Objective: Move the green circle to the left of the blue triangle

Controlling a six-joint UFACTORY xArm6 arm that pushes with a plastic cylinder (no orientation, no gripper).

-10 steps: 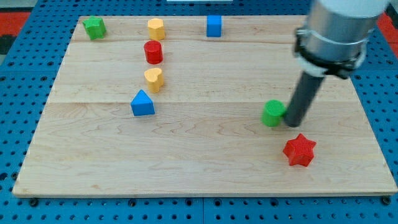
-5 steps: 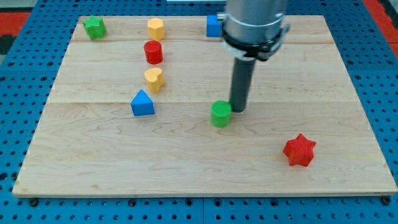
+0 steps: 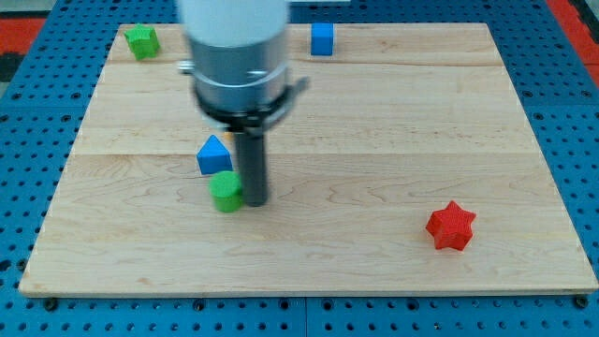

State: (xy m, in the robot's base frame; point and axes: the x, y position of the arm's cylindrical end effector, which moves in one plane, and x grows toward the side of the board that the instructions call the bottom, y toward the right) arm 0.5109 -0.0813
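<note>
tip (image 3: 254, 201) down on the worktop (image 3: 374, 140), pressed against the right side of the green circle (image 3: 226, 191); no hand on the rod, so neither spread nor pinching. green circle just below the blue triangle (image 3: 214, 155), apparently touching or nearly so. elsewhere: blue cube (image 3: 322, 38) and green star (image 3: 142, 41) near the top edge, red star (image 3: 451, 226) at lower right.

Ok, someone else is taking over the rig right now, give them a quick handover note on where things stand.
My tip sits against the green circle's right side in the view.
The green circle lies just below the blue triangle, slightly to its right, close to it.
Done: the circle has been brought next to the triangle.
Left: get it round to the triangle's left; it is not there yet.
Also on the board: green block top left, blue cube at the top, red star lower right. The arm hides part of the board.
</note>
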